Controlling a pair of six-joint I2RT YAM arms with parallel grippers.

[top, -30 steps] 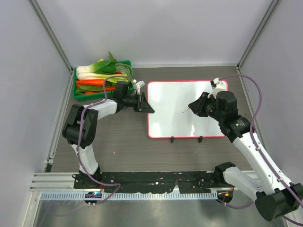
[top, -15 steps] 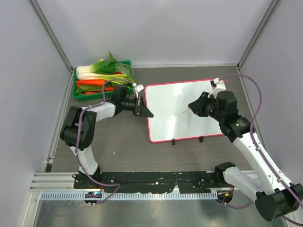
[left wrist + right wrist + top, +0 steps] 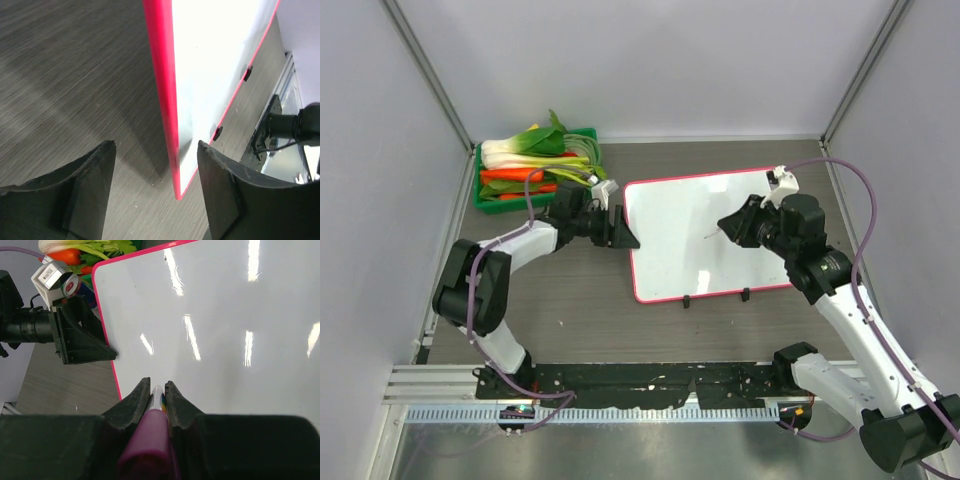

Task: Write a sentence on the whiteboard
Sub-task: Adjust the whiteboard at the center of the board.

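The whiteboard (image 3: 695, 215) lies flat on the table, slightly skewed, with a pink-red frame and two black feet at its near edge. The sentence is out of view: the board surface (image 3: 225, 330) that shows is plain white. My left gripper (image 3: 624, 236) is open at the board's left edge. In the left wrist view the pink frame (image 3: 162, 75) runs between the spread fingers of my left gripper (image 3: 156, 147), touching neither. Over the board's middle, my right gripper (image 3: 728, 226) is shut on a marker (image 3: 712, 234). In the right wrist view the marker (image 3: 150, 440) is purple with a white tip between the fingers of my right gripper (image 3: 157, 384).
A green crate (image 3: 485, 200) of vegetables stands at the back left, just behind the left arm; its greens (image 3: 90, 247) show in the right wrist view. Grey walls and metal posts close in the table. A black rail runs along the near edge.
The board's left side swung nearer, leaving it skewed. My left gripper, shut on the board's edge about a second ago, has opened and let go. The right arm has hardly moved.
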